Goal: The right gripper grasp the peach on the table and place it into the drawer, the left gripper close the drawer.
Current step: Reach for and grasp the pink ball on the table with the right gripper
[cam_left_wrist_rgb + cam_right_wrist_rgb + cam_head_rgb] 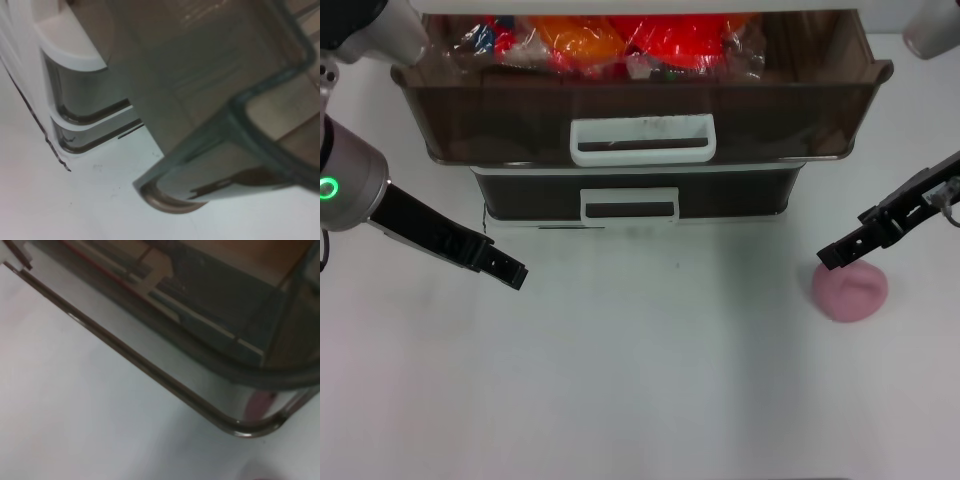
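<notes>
Head view: peach (850,291) just beneath right claw (828,259) tip.

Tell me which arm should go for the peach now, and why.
Right. The right tool hovers right at the peach on the table, at the robot's right. The left tool sits far across, nearer the open drawer, which it must close later.
</notes>
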